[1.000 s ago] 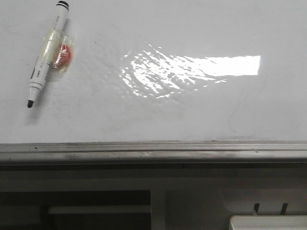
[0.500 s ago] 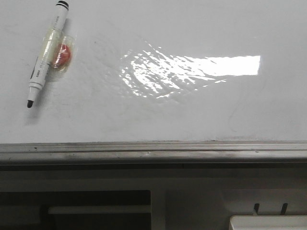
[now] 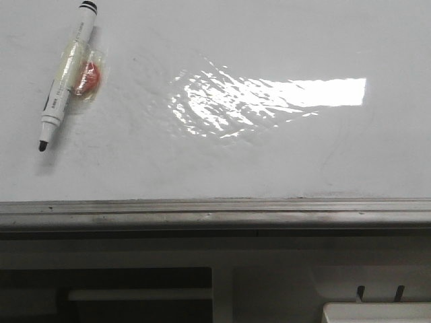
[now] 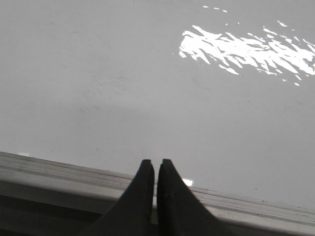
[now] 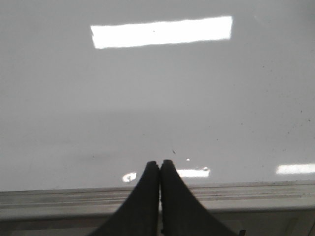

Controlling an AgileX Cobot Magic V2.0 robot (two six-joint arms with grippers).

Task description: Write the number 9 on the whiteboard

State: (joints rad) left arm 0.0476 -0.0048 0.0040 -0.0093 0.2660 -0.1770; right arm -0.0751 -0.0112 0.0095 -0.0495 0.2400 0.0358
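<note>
A black-tipped marker (image 3: 64,78) lies near the far-left corner of the blank whiteboard (image 3: 269,161); left claw (image 4: 153,164) and right claw (image 5: 160,164) sit pressed together at its near edge.

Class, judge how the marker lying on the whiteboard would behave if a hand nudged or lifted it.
The marker is round-barrelled on a glossy whiteboard, so it would probably slide easily. The taped red lump likely limits rolling. It looks slim, rigid and light.
</note>
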